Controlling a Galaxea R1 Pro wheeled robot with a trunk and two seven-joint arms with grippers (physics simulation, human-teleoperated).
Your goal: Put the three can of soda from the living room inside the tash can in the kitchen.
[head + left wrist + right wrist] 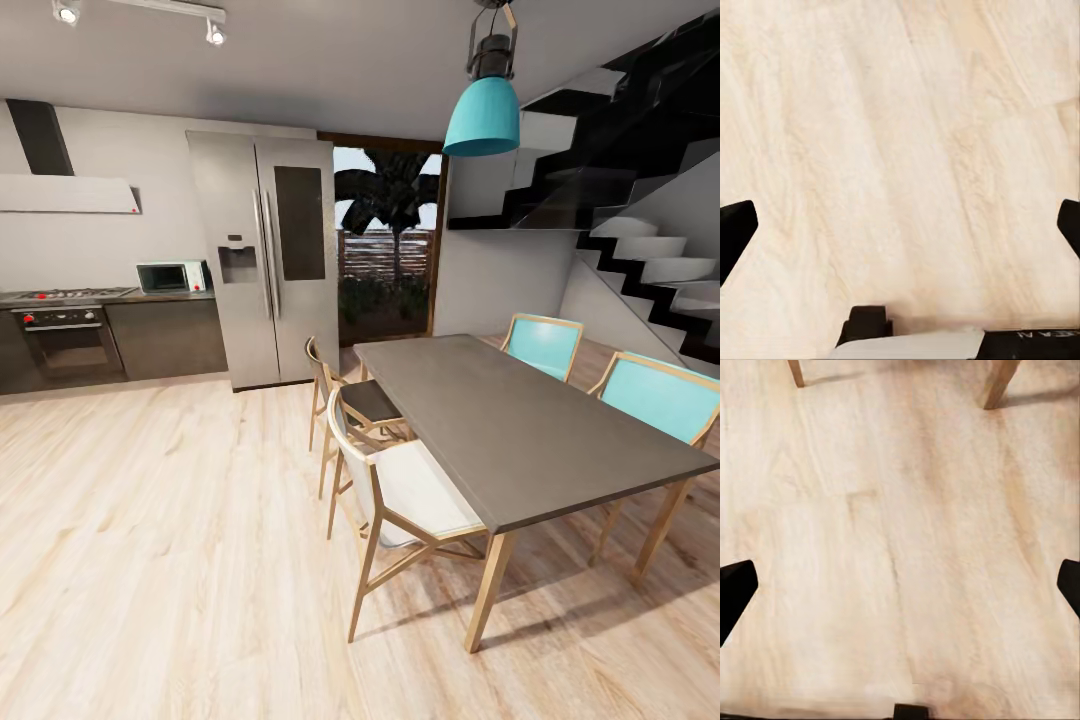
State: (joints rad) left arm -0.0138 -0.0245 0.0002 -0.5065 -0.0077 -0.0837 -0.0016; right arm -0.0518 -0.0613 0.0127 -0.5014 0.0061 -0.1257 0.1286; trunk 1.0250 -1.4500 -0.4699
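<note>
the head view looks into the kitchen [150, 300]: a steel fridge [262, 255] at about 11 o'clock, with dark cabinets [165, 338], an oven [68, 342] and a small microwave [172, 276] further round at 10 o'clock. a grey table [500, 420] runs from the centre toward 4 o'clock, with two teal chairs [545, 345] on its far side and two pale wood chairs [400, 495] on its near side. a teal lamp [482, 112] hangs at 1 o'clock, and dark stairs [640, 230] rise at 2 o'clock.

in the left wrist view the left end effector [900, 225] is spread wide, its dark fingertips [735, 232] at the frame edges with bare wood floor [900, 150] between them; it holds nothing. the right end effector [900, 585] is likewise wide open and empty over the floor, with two wooden legs [999, 382] beyond it.
</note>
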